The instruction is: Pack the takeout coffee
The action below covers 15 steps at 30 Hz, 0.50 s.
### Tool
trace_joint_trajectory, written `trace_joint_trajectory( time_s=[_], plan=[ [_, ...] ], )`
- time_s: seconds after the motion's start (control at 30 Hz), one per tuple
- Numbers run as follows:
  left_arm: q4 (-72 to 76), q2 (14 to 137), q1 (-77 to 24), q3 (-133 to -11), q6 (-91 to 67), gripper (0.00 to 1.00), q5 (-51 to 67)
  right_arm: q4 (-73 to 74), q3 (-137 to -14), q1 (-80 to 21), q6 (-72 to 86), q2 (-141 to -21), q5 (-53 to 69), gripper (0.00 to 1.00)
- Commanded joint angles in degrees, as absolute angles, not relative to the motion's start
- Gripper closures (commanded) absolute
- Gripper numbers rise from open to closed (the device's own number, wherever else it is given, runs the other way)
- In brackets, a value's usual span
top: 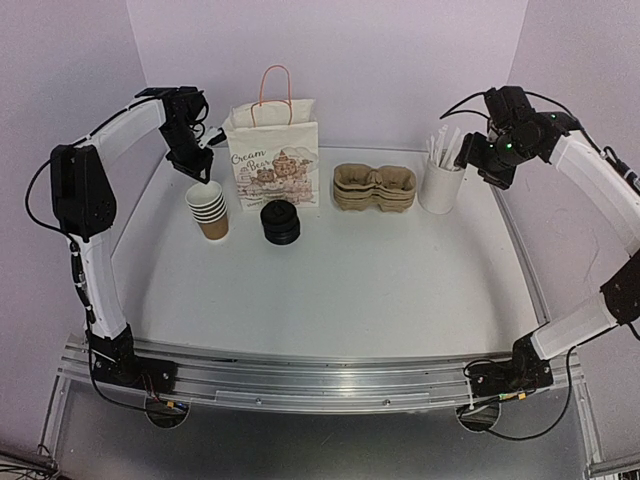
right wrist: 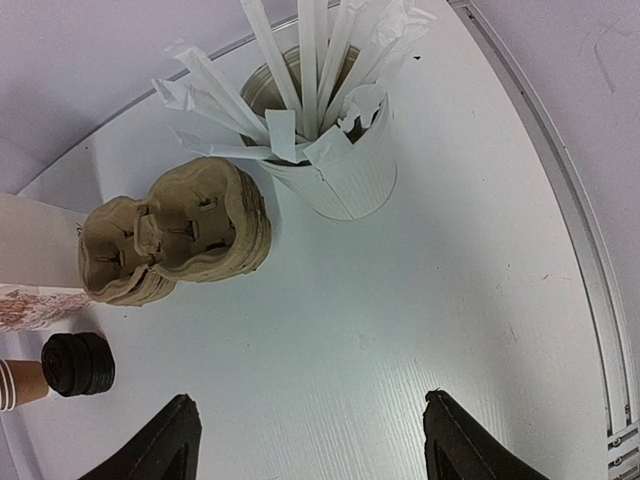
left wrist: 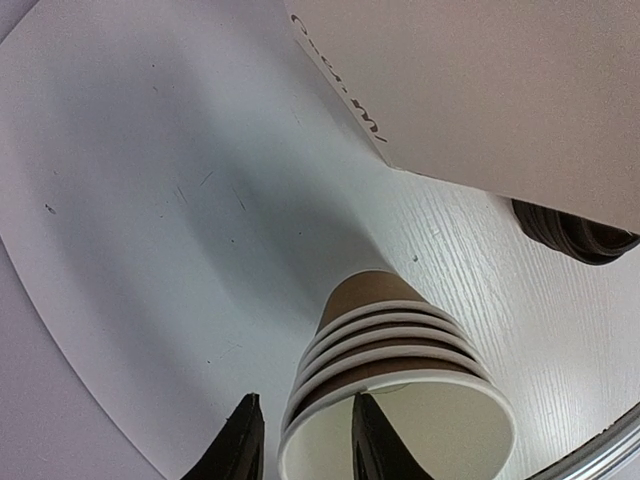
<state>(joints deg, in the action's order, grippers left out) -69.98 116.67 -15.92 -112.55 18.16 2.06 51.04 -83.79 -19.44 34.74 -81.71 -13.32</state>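
Table (top: 330,300): white, with pale walls round it; your arms are bolted at its near edge.
Top view, bag (top: 272,150): upright at the back, left of centre.
Top view, cups (top: 209,212): nested stack just front-left of the bag; the top cup (top: 204,190) is still seated in it.
Top view, lids (top: 280,222): black stack just right of the cups.
Top view, carriers (top: 373,188): stacked right of the bag, with the straw holder (top: 441,185) beyond.
Top view, your left gripper (top: 204,176): directly over the cups.
Top view, your right gripper (top: 472,158): raised beside the straw holder.
Left wrist, fingers (left wrist: 240,445): one outside the top cup (left wrist: 440,430), one inside, with its wall between them; you cannot tell whether they press it.
Left wrist, surroundings: bag (left wrist: 480,90) above, lids (left wrist: 575,235) at the right edge.
Right wrist, your right gripper (right wrist: 308,400): jaws wide apart, holding nothing, over bare table; carriers (right wrist: 175,235) and straw holder (right wrist: 345,170) lie ahead.
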Motion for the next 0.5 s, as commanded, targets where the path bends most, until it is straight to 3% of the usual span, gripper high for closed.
trace_joint_trajectory(
  time_s=[0.0, 0.27, 0.47],
  plan=[
    [-69.5, 117.4, -15.8, -114.8, 18.4, 0.69, 1.0, 50.2, -84.5, -19.8, 34.8, -81.2, -12.9, 0.28],
    [-69.8, 118.5, -15.7, -114.2, 19.1, 0.69, 0.6, 49.7, -83.8, -19.8, 34.9, -80.7, -12.7, 0.27],
    [-69.5, 117.6, -15.8, -114.0, 19.1, 0.79, 0.9, 49.6, -83.3, -19.8, 35.0, -80.2, -12.6, 0.27]
  ],
)
